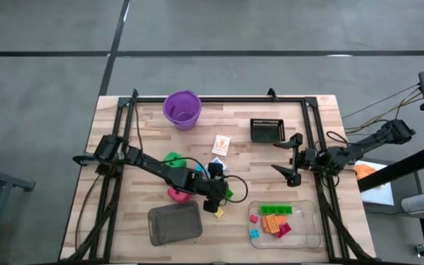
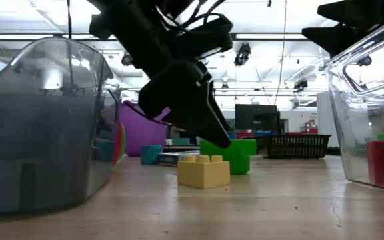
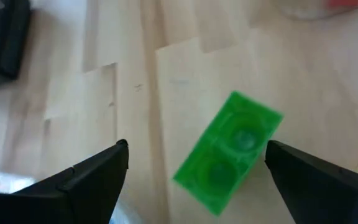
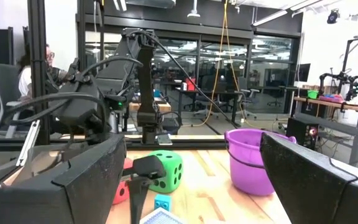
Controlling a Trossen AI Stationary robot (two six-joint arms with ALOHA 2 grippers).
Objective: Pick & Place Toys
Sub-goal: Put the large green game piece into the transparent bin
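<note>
The left gripper (image 1: 222,196), fingers spread, hangs over a green brick (image 3: 227,151); a yellow brick (image 2: 203,171) sits just beside, perhaps touching. The right gripper (image 1: 291,159) waits spread near the black basket (image 1: 266,129).

Cup (image 1: 182,109) at table's (image 1: 109,228) far edge, left of centre; basket (image 1: 266,129) to its right, card (image 1: 221,145) between and nearer. Grey tray (image 1: 174,224) at near edge, centre-left; open tray (image 1: 311,234) near-right, w/ bricks (image 1: 275,218) inside. Left gripper (image 1: 221,197) mid-table, over loose brick (image 3: 229,152); another brick (image 2: 204,171) just nearer. Dice (image 4: 165,170) on either side of left arm. Right gripper (image 1: 291,159) at right side, beyond open tray.
</note>
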